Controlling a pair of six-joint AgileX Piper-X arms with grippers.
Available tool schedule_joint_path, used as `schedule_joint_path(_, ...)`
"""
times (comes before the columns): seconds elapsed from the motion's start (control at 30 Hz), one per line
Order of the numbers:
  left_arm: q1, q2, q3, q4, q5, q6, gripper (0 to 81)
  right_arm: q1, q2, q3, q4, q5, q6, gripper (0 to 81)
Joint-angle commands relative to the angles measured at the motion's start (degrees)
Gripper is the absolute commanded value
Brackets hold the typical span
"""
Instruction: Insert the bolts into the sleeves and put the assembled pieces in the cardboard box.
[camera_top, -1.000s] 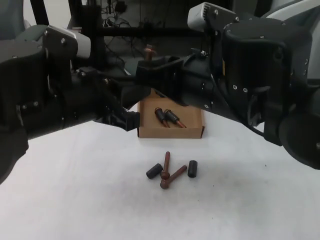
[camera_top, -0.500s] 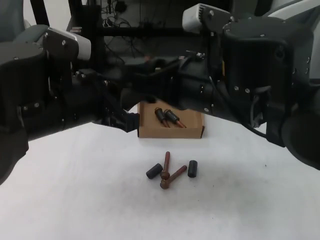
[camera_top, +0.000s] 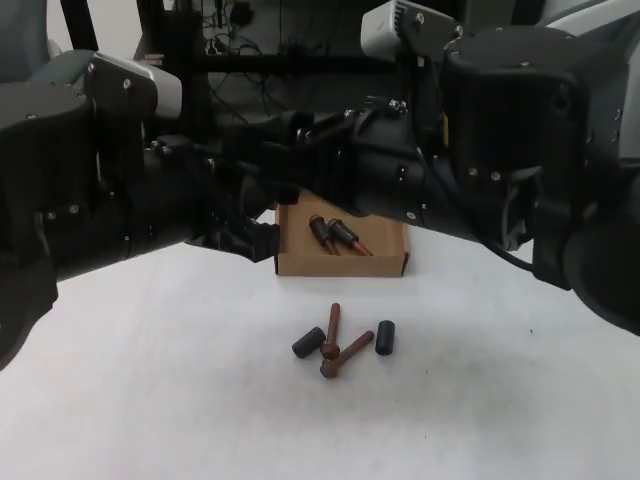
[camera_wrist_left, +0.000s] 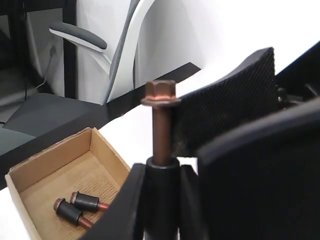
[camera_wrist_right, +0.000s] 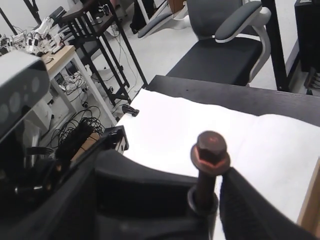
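Near the cardboard box (camera_top: 340, 263) and above it, the left gripper (camera_wrist_left: 161, 197) pinches a black sleeve (camera_wrist_left: 161, 182) with a copper bolt (camera_wrist_left: 160, 127) upright in it. The right gripper (camera_wrist_right: 215, 197) is alongside; it is open and grips nothing. Two assembled pieces (camera_top: 334, 234) lie inside the box, with loose bolts (camera_top: 333, 330) and loose sleeves (camera_top: 385, 337) in front of it.

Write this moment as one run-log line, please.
bolt in sleeve, partly seated | left fingers shut on sleeve | box: two pieces | bench: two bolts, two sleeves loose
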Motion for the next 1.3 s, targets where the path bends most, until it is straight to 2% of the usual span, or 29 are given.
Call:
schedule_joint_path(0.0,0.7,0.0,-0.6,0.2,-0.4,3.1,1.7,-1.6,-1.9,-0.2,1.0,-0.4,0.0,70.0)
schedule_joint_path(0.33,7.2,0.0,-0.6,0.7,2.3,4.6,1.7,-2.7,-8.1,-0.2,12.1,-0.4,-5.4,70.0)
schedule_joint_path(0.47,7.2,0.0,-1.2,2.9,2.8,7.5,1.7,-2.7,-9.6,-0.2,13.4,-0.9,-5.2,70.0)
schedule_joint_path(0.57,6.9,0.0,-3.9,13.5,2.4,11.2,1.7,-2.5,-10.7,-0.2,16.7,-1.8,-5.2,70.0)
schedule_joint_path(0.7,6.9,0.3,-9.7,27.9,-4.0,17.8,1.7,-2.0,-11.7,-0.2,23.9,-2.8,-7.5,70.0)
schedule_joint_path(1.0,6.8,7.6,-23.5,44.3,-5.0,18.2,1.7,-1.1,-11.6,-0.2,36.6,-2.4,-13.5,70.0)
schedule_joint_path(1.27,1.5,19.1,-33.8,47.5,-8.0,17.9,1.7,-1.3,-11.6,-0.2,37.2,-1.7,-15.1,70.0)
